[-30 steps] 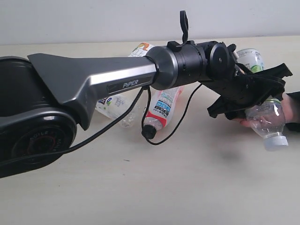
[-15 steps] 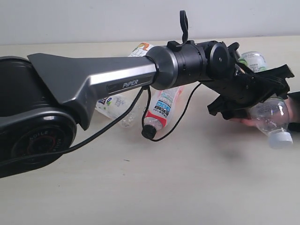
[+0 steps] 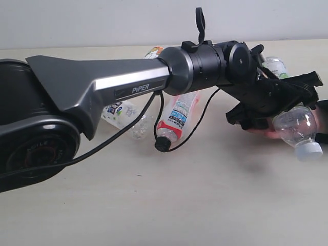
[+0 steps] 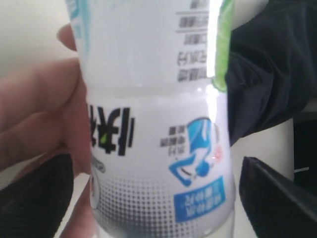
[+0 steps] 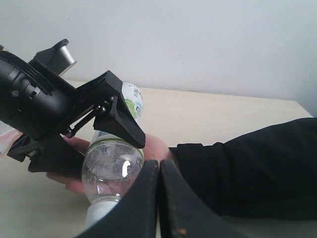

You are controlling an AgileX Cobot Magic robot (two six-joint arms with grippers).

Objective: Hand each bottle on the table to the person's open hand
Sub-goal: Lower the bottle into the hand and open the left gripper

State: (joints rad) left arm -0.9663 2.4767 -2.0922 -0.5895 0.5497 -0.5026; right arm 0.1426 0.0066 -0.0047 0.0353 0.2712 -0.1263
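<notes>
Left end effector (image 3: 274, 102): standing wide open, gripping nothing
Clear lime-label plastic bottle (image 3: 294, 125): lying in person's hand (image 5: 157, 148)
Retreat: straight back, clearing that hand

The lime-label bottle (image 3: 297, 125), clear and white-capped, rests tilted cap-down in the hand (image 4: 34, 119). 3 others, the red-label bottle (image 3: 177, 118), blue-white-label bottle (image 3: 119, 111) and orange-and-white-label bottle, lie on the pale surface (image 3: 205, 205).

Clear glossy plastic bottle (image 3: 296, 125) with a smooth printed label (image 4: 163, 148); matt pale wood-grain table (image 3: 205, 205); arm (image 3: 102, 84) in smooth satin grey casing; sleeve (image 5: 257, 168) of dark cloth
</notes>
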